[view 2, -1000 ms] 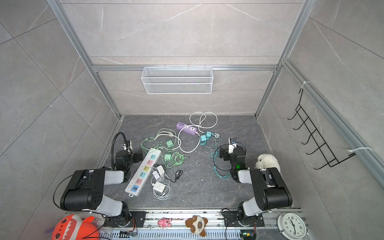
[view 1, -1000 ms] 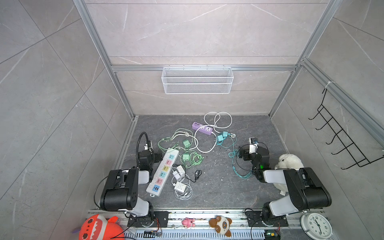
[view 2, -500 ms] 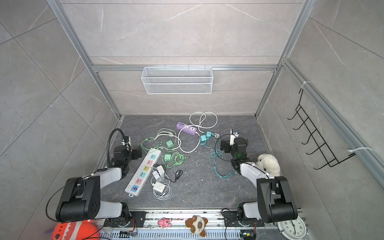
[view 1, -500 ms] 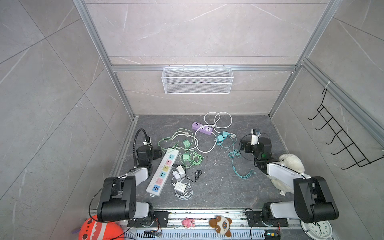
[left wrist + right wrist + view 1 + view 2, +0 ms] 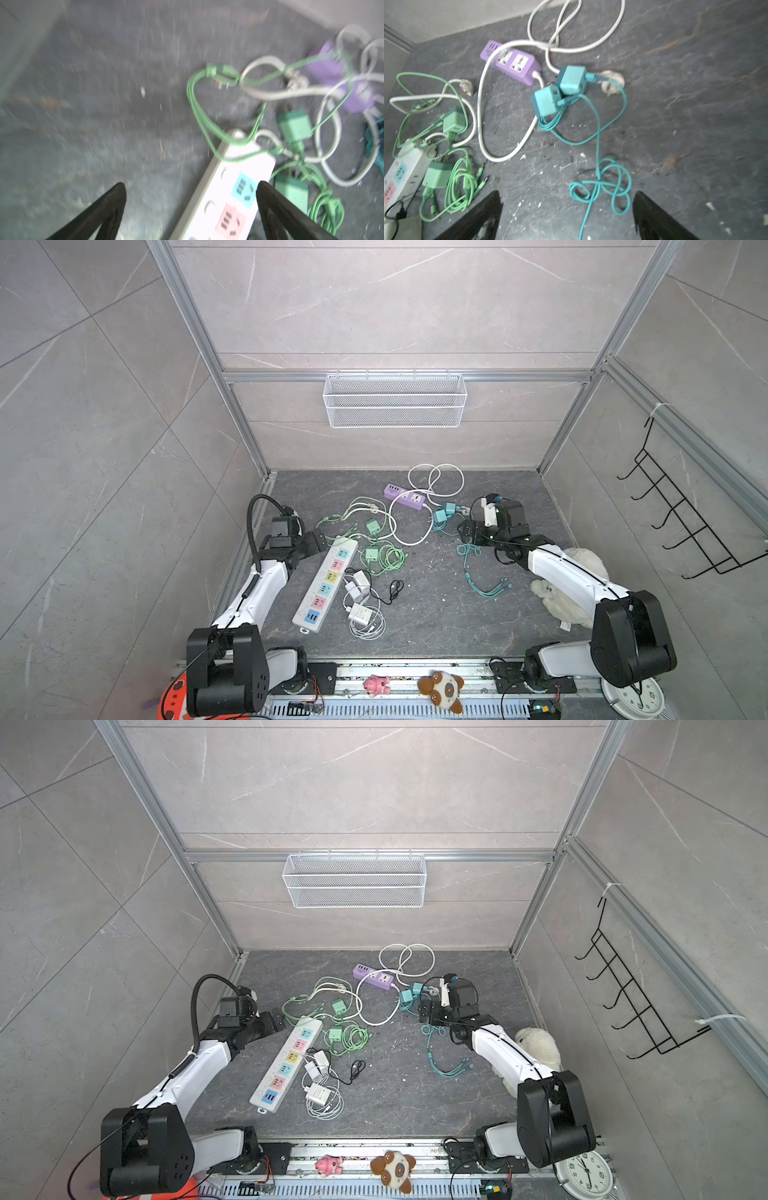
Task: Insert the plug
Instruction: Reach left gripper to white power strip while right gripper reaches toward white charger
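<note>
Presently, the left fingers and the right fingers were noted spread wide, nothing held. Two teal cube-shaped plastic charger plugs were found touching each other on the dark stone-patterned table, just beside the purple two-socket power strip.

Each plug was judged light, rigid and smooth-sided, tethered by a soft teal cable liable to drag. Two flat opposite sides, clear of the cable, were marked as the hold.

The bodies were near-cubic, with little long axis. The line from cable end to darker face ran level along the table, with the darker face toward the strip. No pins were made out.
</note>
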